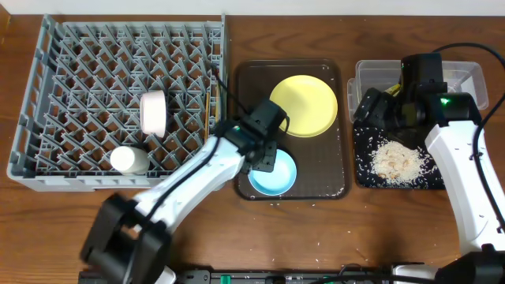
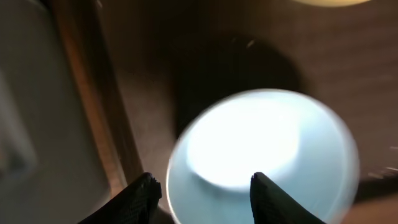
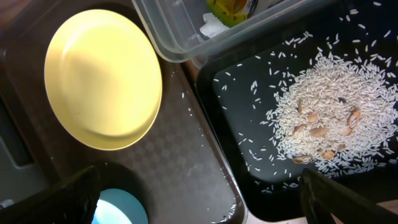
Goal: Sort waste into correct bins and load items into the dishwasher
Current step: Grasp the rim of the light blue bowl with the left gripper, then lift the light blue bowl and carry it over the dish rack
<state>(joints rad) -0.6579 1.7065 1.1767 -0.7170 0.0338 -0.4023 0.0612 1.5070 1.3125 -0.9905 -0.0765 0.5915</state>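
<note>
**Left tool open over the blue bowl, right tool open above the rice tray**

The left tool (image 2: 205, 183) hangs low over the blue bowl (image 1: 280, 180). Its jaws stand apart, one finger outside the bowl's rim and the other over its inside, and they do not pinch the rim. I cannot tell whether either finger touches it. The bowl sits at the near end of the brown tray (image 1: 327, 170), with the yellow plate (image 1: 304, 105) just behind it.

The right tool (image 3: 199, 174) is spread wide and holds nothing. It hovers where the brown tray meets the black tray (image 1: 363, 175), which holds the rice (image 1: 397, 160). Behind it, the clear tub (image 1: 465, 79) contains the wrapper (image 3: 231, 9).

On the bench (image 1: 237, 31), the rack (image 1: 79, 79) already holds the white bowl (image 1: 154, 112) on edge and the cup (image 1: 126, 160).
</note>
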